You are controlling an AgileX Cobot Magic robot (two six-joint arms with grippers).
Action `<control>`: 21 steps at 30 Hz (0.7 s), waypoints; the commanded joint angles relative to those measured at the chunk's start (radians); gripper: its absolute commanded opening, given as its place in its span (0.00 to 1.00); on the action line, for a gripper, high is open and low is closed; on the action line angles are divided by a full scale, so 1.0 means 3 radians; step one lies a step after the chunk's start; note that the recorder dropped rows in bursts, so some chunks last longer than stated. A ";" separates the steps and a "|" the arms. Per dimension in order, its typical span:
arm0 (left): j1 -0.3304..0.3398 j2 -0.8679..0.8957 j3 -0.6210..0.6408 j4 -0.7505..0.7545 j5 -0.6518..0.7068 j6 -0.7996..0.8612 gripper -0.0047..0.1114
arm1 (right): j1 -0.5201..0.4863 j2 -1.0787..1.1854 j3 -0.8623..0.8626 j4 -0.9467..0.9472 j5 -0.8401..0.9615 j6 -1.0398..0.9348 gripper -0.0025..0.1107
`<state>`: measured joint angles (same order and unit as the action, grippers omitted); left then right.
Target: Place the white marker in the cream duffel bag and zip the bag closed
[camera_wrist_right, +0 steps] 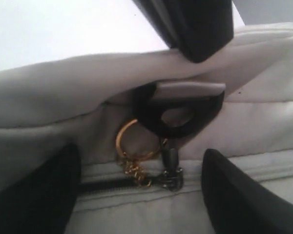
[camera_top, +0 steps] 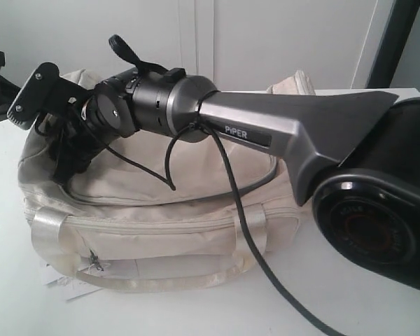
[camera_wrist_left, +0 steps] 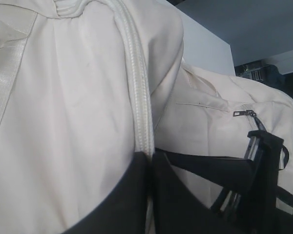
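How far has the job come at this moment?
Done, likely: no marker in view, so perhaps inside the bag; the zip pull sits by the D-ring. In hand: left fingers pinch the bag, right fingers open around the pull. Left: check the zip, let go.

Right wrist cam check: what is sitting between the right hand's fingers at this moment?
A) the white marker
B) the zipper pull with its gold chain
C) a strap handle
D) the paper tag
B: the right hand stands open, and the zipper pull with its gold chain on the cream duffel bag lies between the fingers, not gripped.
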<state>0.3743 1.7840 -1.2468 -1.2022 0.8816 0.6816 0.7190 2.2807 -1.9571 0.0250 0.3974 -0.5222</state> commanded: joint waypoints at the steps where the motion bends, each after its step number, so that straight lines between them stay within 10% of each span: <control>1: 0.0012 -0.0007 0.0009 -0.0075 0.0114 0.0042 0.04 | -0.0044 0.0127 -0.0164 0.0015 -0.0141 -0.0075 0.56; 10: 0.0012 -0.0007 0.0009 -0.0075 0.0127 0.0071 0.04 | -0.0038 0.0179 -0.0316 0.0042 -0.0069 -0.0068 0.02; 21: 0.0012 -0.0007 0.0009 -0.0075 0.0127 0.0088 0.04 | -0.0038 -0.0133 -0.0316 0.0102 0.0613 0.0289 0.02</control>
<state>0.3760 1.7840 -1.2468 -1.2022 0.8985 0.6984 0.7098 2.2740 -2.0491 0.0450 0.5308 -0.4839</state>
